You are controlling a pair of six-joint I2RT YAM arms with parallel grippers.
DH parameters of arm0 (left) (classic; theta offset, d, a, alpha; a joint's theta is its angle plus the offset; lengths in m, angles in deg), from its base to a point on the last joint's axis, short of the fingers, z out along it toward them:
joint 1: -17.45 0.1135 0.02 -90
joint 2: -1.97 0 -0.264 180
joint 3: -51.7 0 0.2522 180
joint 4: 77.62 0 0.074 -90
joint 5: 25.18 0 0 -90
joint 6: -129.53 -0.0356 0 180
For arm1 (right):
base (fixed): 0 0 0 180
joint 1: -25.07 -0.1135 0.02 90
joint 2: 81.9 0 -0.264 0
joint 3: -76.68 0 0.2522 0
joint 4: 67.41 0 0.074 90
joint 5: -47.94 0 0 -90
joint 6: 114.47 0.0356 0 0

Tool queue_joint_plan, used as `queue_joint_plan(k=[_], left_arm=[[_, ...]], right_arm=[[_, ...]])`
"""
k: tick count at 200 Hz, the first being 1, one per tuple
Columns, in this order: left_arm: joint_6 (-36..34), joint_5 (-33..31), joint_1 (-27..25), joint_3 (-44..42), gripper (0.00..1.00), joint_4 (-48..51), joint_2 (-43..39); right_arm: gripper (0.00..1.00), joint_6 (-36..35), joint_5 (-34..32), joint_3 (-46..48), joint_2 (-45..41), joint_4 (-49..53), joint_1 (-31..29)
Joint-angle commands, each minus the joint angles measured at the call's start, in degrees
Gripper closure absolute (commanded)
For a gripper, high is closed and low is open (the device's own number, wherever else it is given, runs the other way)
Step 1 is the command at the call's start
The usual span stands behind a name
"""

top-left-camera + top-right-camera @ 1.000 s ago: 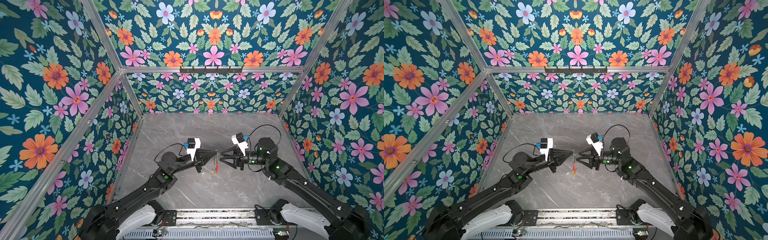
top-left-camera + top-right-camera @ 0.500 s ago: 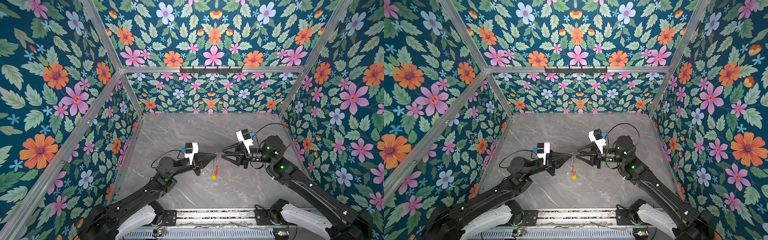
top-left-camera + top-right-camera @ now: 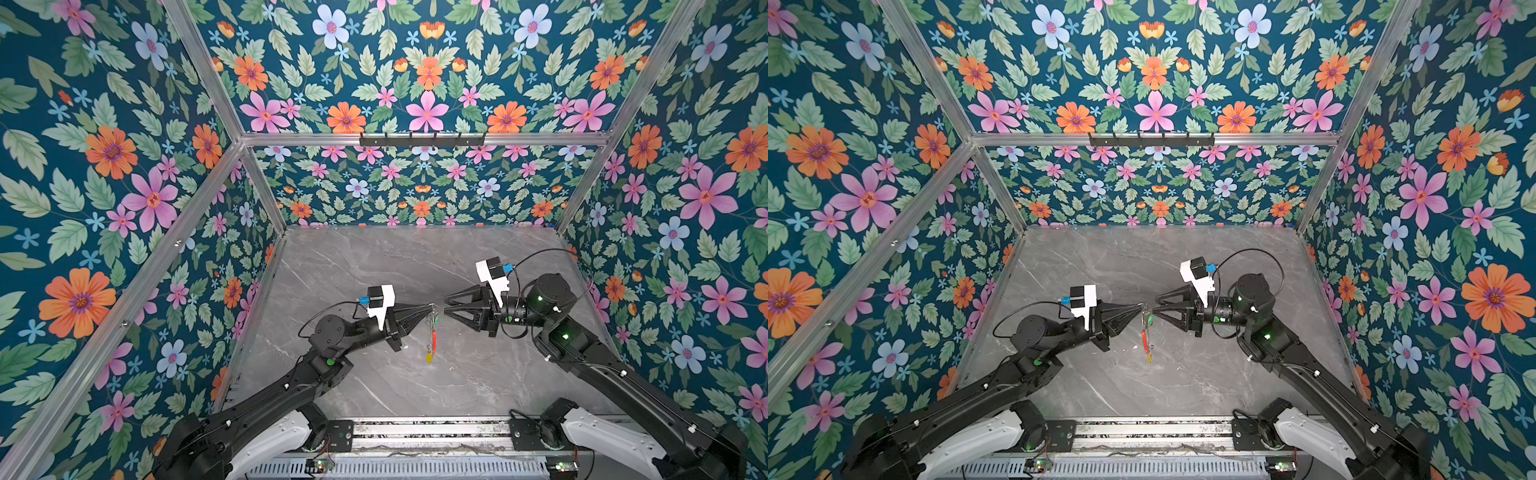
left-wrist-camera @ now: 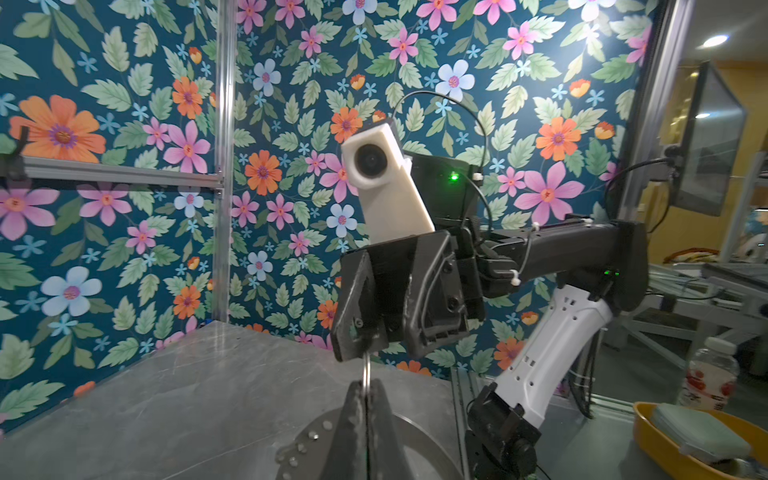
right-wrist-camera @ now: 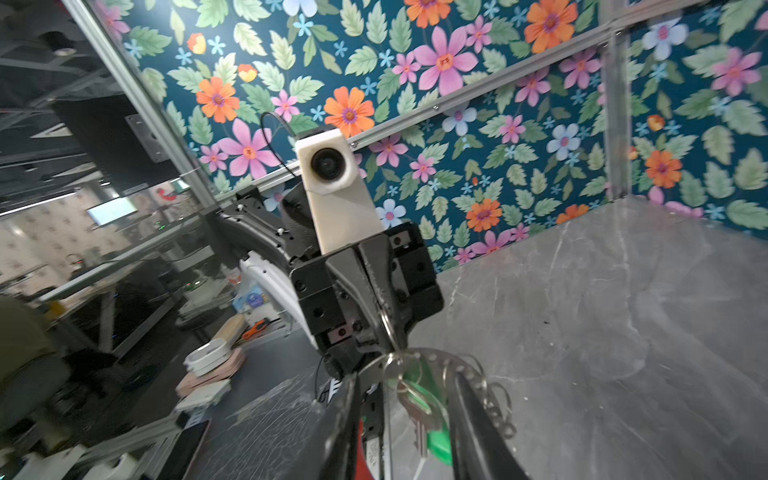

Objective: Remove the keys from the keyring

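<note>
- You are keeping the left gripper [image 3: 428,308] pinched tight on the top of the keyring [image 3: 433,330], over the middle of the table [image 3: 365,266] in both top views.
- The keyring is hanging from that pinch toward 6 o'clock, with its red sleeve [image 3: 1144,338] running down the loop.
- The yellow key [image 3: 429,357] is dangling at the low end, at 6 o'clock from the sleeve. It is hanging well clear of the tabletop.
- The green key [image 3: 439,319] is hanging just under the pinch, on the 3 o'clock side of the loop.
- You are pointing the right gripper [image 3: 446,305] at the left one from 3 o'clock, the two sets of tips almost meeting, and its jaws are standing partly apart.
- In the right wrist view its fingers [image 5: 469,415] are straddling the green key and the small silver rings [image 5: 494,399]. A gap is showing on one side of the key, and I cannot tell whether the other finger is touching it.
- In the left wrist view the left fingers [image 4: 353,419] are pressing together on a thin ring seen edge-on, which is sticking out toward the right gripper.
</note>
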Motion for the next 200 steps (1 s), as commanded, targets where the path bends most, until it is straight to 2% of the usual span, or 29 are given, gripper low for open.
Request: queue_joint_plan(k=[1,21,55,129,200], left_arm=[[-8.8,-11.9,-2.2,-0.1,1.0,4.1,-0.8],[-12.7,-19.8,-4.1,-0.8,1.0,3.6,-0.5],[-17.2,-26.6,-5.9,-3.1,1.0,-1.7,-0.5],[-20.1,-28.0,-6.4,-6.0,1.0,-8.2,0.7],[-20.2,-27.0,-6.5,-6.4,1.0,-8.9,0.3]], right_arm=[[0.64,-2.0,-10.4,1.6,-2.4,1.2,0.0],[0.64,-2.1,-13.2,2.7,-3.7,1.9,0.0],[0.64,-2.7,-15.8,3.7,-5.3,3.5,0.0],[0.64,-2.7,-16.4,4.5,-4.8,4.4,0.0],[0.64,-2.5,-15.7,4.1,-3.2,4.0,-0.1]])
